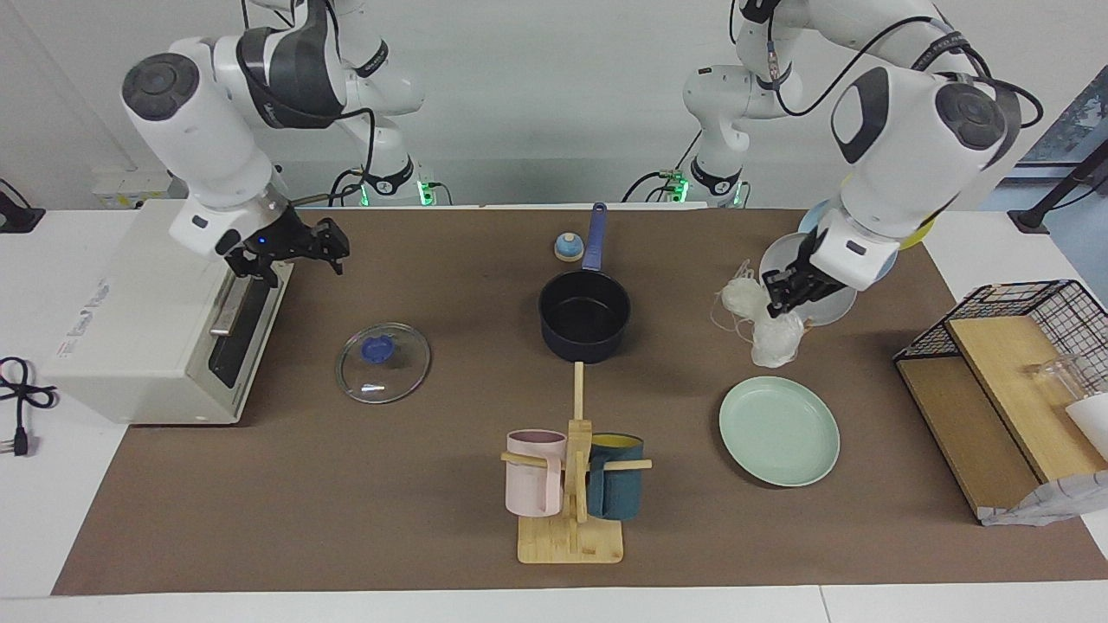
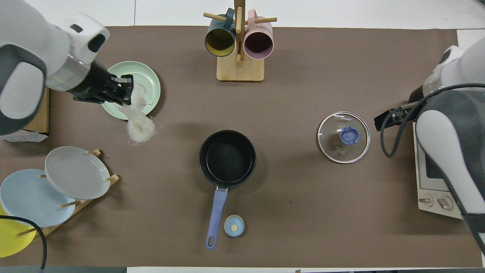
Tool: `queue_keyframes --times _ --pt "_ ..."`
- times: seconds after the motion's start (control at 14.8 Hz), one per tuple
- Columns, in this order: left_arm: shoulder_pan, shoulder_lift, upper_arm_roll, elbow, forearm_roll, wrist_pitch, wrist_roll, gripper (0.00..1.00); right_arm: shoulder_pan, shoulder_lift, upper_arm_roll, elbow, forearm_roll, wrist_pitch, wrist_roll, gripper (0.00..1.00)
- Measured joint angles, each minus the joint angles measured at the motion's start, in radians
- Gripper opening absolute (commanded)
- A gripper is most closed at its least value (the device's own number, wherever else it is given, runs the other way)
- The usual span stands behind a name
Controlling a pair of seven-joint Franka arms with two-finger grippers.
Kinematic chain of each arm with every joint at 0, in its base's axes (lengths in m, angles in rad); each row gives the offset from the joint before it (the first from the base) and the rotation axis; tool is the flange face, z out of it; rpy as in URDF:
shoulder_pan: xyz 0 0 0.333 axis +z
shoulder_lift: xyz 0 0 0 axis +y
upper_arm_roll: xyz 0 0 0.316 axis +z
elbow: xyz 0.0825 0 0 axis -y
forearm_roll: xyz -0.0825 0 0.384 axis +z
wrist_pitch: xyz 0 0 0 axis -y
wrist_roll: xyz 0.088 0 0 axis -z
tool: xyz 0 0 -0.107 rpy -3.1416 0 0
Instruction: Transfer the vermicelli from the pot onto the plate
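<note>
The right gripper [image 1: 299,251] hung with fingers spread over the table's edge by the toaster oven [image 1: 164,311], its arm partly cut off overhead. The pot [image 1: 584,324] sat empty mid-table. The left gripper [image 1: 783,294] clenched the vermicelli [image 1: 770,333], dangling above the plate [image 1: 779,430]; its fingertips were hard to make out.

Overhead: round yellow plate [image 2: 9,237] cut off at lower-left corner; boxy cream toaster oven [image 2: 435,193] mostly under right arm, cut at right edge. Black wire basket w/ wooden boards [image 1: 1030,363] clipped at facing view's right edge.
</note>
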Motion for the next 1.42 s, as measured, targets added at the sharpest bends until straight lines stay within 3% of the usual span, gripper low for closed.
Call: queue_keyframes --times 0.47,0.81,0.88,0.95,1.22,1.42 --pt "0.057 0.176 -0.004 -0.02 0.024 0.256 0.094 0.0 -0.025 -0.064 -0.001 0.022 -0.008 -0.12 0.0 1.0" --pt "0.056 0.227 -0.008 -0.076 0.032 0.382 0.153 0.0 -0.008 -0.064 -0.038 0.021 -0.008 -0.132 0.003 1.0" --pt "0.056 0.227 -0.008 -0.082 0.038 0.388 0.156 0.95 -0.004 -0.064 -0.045 0.021 -0.008 -0.132 0.003 1.0" --pt "0.056 0.227 -0.009 -0.083 0.05 0.39 0.158 1.0 0.002 -0.064 -0.048 0.021 -0.008 -0.132 0.003 1.0" --pt "0.055 0.215 -0.013 -0.079 0.063 0.383 0.158 1.0 0.023 -0.064 -0.062 0.022 -0.008 -0.132 0.021 1.0" --pt "0.057 0.14 -0.012 -0.056 0.063 0.276 0.128 1.0 0.022 -0.064 -0.073 0.022 -0.008 -0.132 0.021 1.0"
